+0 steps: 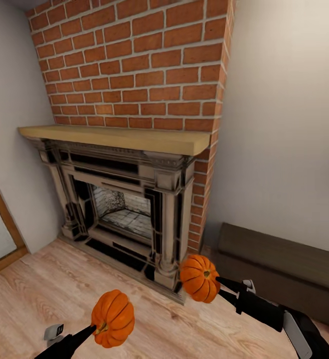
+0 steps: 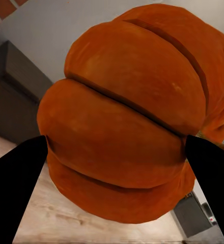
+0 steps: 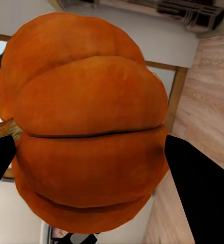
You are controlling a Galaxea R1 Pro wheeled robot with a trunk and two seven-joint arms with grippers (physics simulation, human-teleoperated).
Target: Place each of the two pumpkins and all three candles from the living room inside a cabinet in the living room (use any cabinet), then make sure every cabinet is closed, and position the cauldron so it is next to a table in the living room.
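Clamped between the black fingers of the left gripper [image 1: 100, 327], one pumpkin [image 1: 113, 318] is held above the plank floor [image 1: 44, 289] at the lower left of the head view. In the left wrist view this pumpkin [image 2: 132, 122] is seen pressed on both sides by the dark fingers [image 2: 12, 188], so the left gripper [image 2: 114, 168] is closed around it. The second pumpkin [image 1: 199, 278], its dark stem facing the camera, is gripped by the right gripper [image 1: 215, 285], just in front of the fireplace's right column. In the right wrist view it [image 3: 86, 122] is squeezed between the fingers [image 3: 203, 193] of the right gripper [image 3: 86, 168]. Behind both pumpkins the stone fireplace [image 1: 124, 214] is set under a pale wooden mantel [image 1: 114, 137], with the red brick chimney [image 1: 134, 65] rising above. To the right, against the wall, the low dark cabinet [image 1: 279, 264] is seen, its front closed as far as can be told.
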